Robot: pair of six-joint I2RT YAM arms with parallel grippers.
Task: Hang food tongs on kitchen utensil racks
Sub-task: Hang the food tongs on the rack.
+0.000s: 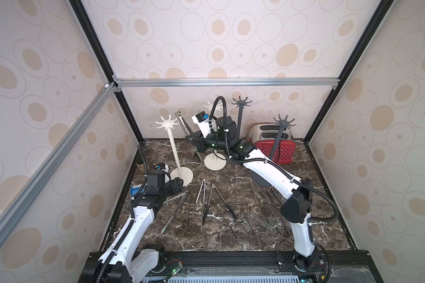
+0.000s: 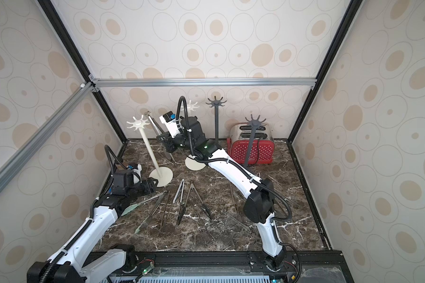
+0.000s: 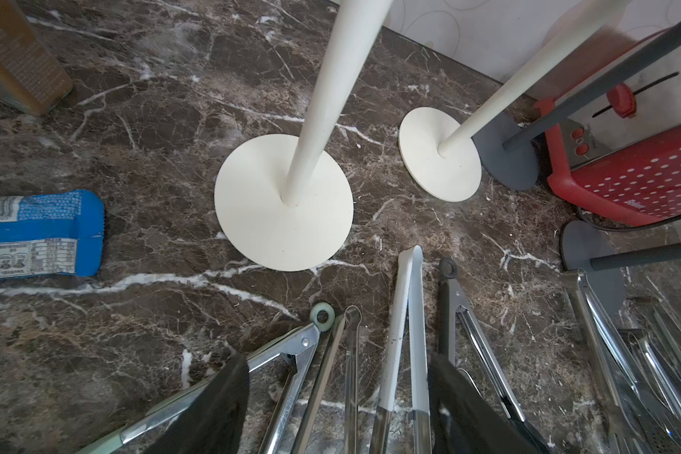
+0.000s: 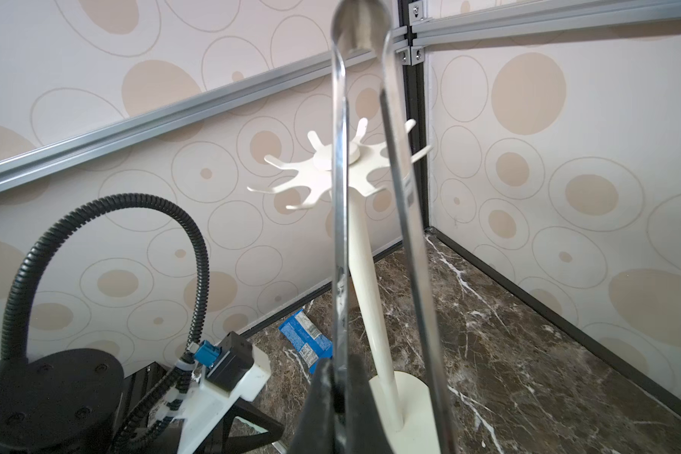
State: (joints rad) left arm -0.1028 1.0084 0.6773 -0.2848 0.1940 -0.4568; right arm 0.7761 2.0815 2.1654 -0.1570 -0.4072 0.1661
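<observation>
Right gripper (image 4: pixel 339 383) clamped on one arm of steel tongs (image 4: pixel 341 196), raised beside the left cream rack (image 4: pixel 303 177).
My left gripper (image 3: pixel 339 408) hangs wide open, low over loose tongs (image 3: pixel 405 314) lying near-left on the marble table (image 3: pixel 154 157).

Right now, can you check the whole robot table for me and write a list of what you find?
Surface: dark marble tabletop, white veins.
Job's things: lifted tongs held up beside the near cream rack; loose tongs lying on the tabletop; far cream rack and two dark grey racks behind; no tongs on hooks that show.
Clutter: red toaster, blue snack packet, brown box.
Grippers: right gripper shut on one arm of the lifted tongs; left gripper open above the loose tongs' handle ends.
Cables: black ribbed hose arching over each arm.
Surroundings: spotted wallpaper walls, aluminium frame bars.
</observation>
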